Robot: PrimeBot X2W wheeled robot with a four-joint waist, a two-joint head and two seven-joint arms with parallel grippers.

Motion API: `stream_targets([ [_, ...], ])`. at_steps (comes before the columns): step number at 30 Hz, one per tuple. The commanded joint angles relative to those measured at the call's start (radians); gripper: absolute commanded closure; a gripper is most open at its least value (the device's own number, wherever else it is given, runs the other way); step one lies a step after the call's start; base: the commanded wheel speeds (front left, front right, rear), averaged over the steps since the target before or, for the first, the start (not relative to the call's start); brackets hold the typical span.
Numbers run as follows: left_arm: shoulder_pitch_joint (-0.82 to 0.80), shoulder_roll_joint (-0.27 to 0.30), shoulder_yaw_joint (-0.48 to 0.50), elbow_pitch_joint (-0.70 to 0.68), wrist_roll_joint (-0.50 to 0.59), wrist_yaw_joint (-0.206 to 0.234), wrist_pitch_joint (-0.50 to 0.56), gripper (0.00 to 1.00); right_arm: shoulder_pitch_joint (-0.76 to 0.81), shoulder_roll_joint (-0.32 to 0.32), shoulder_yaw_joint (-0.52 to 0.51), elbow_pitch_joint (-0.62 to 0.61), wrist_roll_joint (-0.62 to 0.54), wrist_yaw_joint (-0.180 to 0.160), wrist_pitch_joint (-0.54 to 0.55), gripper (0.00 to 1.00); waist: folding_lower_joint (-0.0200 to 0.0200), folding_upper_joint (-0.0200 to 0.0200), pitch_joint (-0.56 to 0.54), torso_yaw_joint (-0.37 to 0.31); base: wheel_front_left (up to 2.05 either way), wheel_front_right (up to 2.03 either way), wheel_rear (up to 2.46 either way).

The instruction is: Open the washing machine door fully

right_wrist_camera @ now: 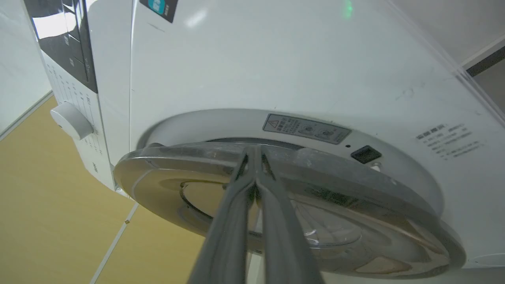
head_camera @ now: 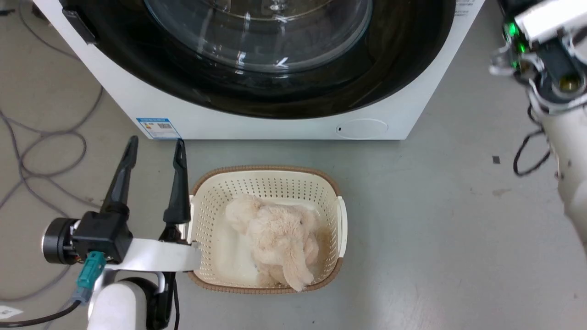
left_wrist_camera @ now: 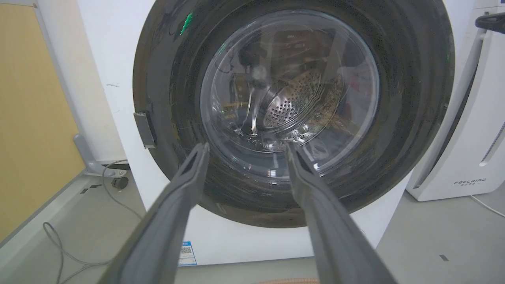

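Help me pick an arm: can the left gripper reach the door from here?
Probably yes: the left gripper is open and points straight at the door, nothing between them. The basket sits beside it, not ahead.

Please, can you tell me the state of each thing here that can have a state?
washing machine door: slightly ajar, it seems; not fully open.
left claw: open, empty.
right claw: shut, tips at the door's edge.
laundry basket: upright, holding a plush toy.
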Motion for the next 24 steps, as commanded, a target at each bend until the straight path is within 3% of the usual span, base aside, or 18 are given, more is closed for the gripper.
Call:
stream_targets([
  [1,-0.021,0.001,0.007,-0.010,-0.006,-0.007,-0.010,0.00,-0.069,-0.011,0.036,0.041,0.042,0.001,0.023,1.00,-0.0002,-0.0001,0.013,0.002,0.00,0.00,0.00],
  [24,-0.100,0.001,0.011,-0.041,-0.029,-0.014,-0.056,0.00,-0.542,-0.001,0.405,0.413,0.265,0.001,0.372,1.00,-0.0002,-0.0001,0.139,0.025,0.00,0.00,0.00],
])
